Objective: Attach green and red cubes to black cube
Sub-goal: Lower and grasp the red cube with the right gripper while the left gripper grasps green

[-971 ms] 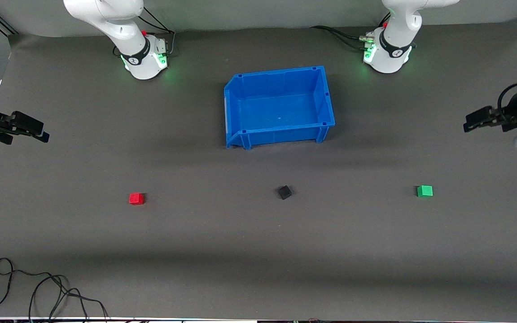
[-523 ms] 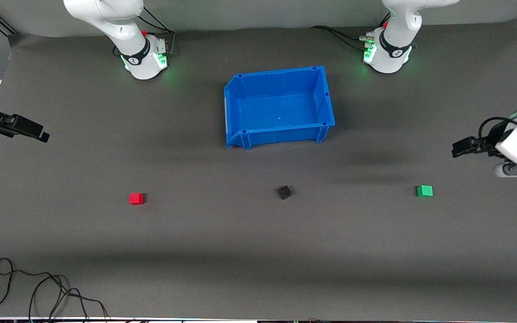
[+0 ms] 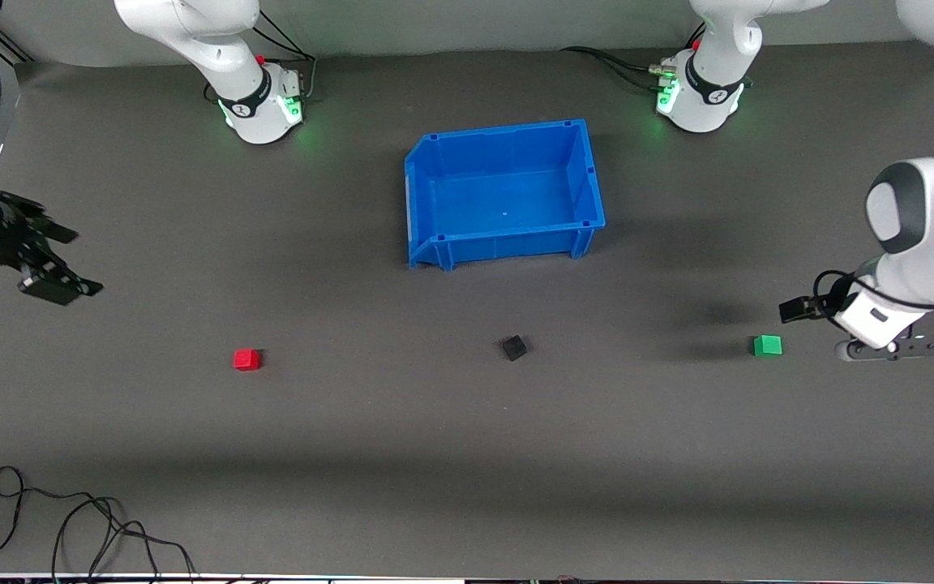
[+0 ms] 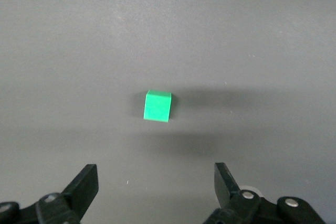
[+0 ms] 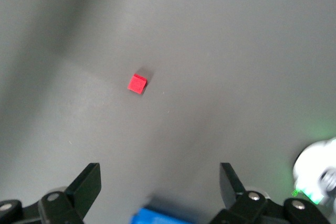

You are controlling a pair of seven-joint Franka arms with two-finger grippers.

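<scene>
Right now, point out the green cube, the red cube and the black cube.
green cube [image 4: 157, 106], left wrist view, front face.
red cube [image 5: 137, 83], right wrist view, top face.
black cube [image 3: 515, 347], front view, top face.

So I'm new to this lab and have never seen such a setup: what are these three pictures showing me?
Two white robot arms work at a grey table. One picture looks down from a high camera facing them; the other two come from cameras on the arms' wrists. On the table lie a red cube, a black cube and a green cube, all apart, plus a blue bin. The left gripper hangs open near the green cube. The right gripper, also open, is over the right arm's end of the table. Nothing is held.
</scene>
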